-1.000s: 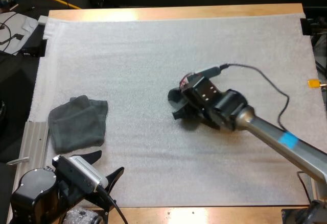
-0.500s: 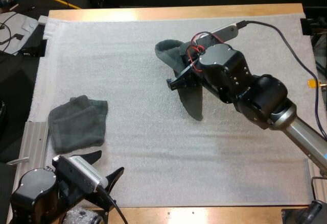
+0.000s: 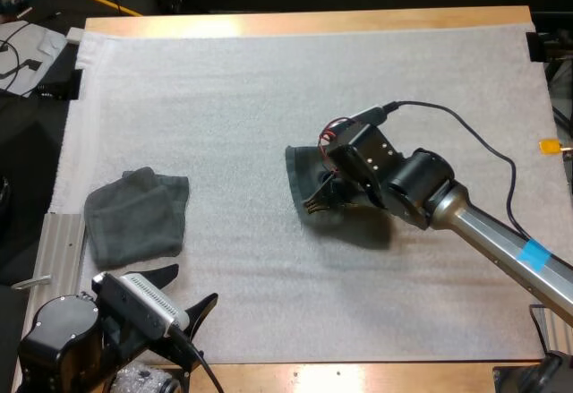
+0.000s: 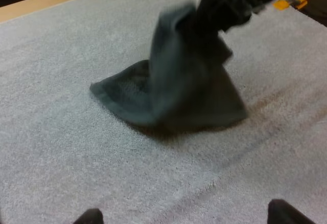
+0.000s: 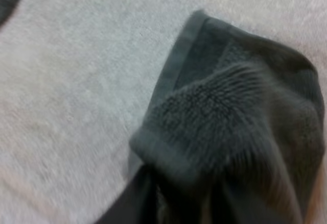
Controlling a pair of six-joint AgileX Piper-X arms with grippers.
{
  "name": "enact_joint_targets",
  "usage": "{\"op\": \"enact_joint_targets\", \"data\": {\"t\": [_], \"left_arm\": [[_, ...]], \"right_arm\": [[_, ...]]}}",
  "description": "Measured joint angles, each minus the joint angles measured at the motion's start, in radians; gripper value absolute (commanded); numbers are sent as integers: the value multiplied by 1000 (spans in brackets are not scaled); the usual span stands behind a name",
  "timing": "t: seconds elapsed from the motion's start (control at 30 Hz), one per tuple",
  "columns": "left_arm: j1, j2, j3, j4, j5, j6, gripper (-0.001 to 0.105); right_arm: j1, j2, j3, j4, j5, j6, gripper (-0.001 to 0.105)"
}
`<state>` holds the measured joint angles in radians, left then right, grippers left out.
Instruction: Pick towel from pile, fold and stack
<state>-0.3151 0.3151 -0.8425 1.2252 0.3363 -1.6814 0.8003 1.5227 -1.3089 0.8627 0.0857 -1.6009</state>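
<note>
White mat [image 3: 224, 98]: right tool [image 3: 320, 200] pinches a dark grey-green cloth towel [image 3: 300, 174]; I'd lay it flat toward six o'clock; left tool [image 3: 183, 290] wide.

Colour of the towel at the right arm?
Dark grey-green towel, clearest in the right wrist view.

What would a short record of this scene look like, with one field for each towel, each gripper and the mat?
crumpled towel: near the mat's centre, upper part raised by the right gripper, lower part lying on the mat
folded towel: flat on the mat's left side, apart from both grippers
right gripper: shut on the crumpled towel
left gripper: open, at the mat's near left corner, holding nothing
mat: white, laid on the wooden table
</note>
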Motion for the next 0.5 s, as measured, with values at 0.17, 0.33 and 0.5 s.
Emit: {"op": "enact_joint_targets", "data": {"t": [0.17,0.33,0.5], "left_arm": [[0,0,0,0,1,-2,62],[0,0,0,0,1,-2,62],[0,0,0,0,1,-2,62]], "right_arm": [[-5,-9,19,9,14,9,69],[-18,-31,22,18,58,9,63],[-33,-42,22,49,76,9,60]]}}
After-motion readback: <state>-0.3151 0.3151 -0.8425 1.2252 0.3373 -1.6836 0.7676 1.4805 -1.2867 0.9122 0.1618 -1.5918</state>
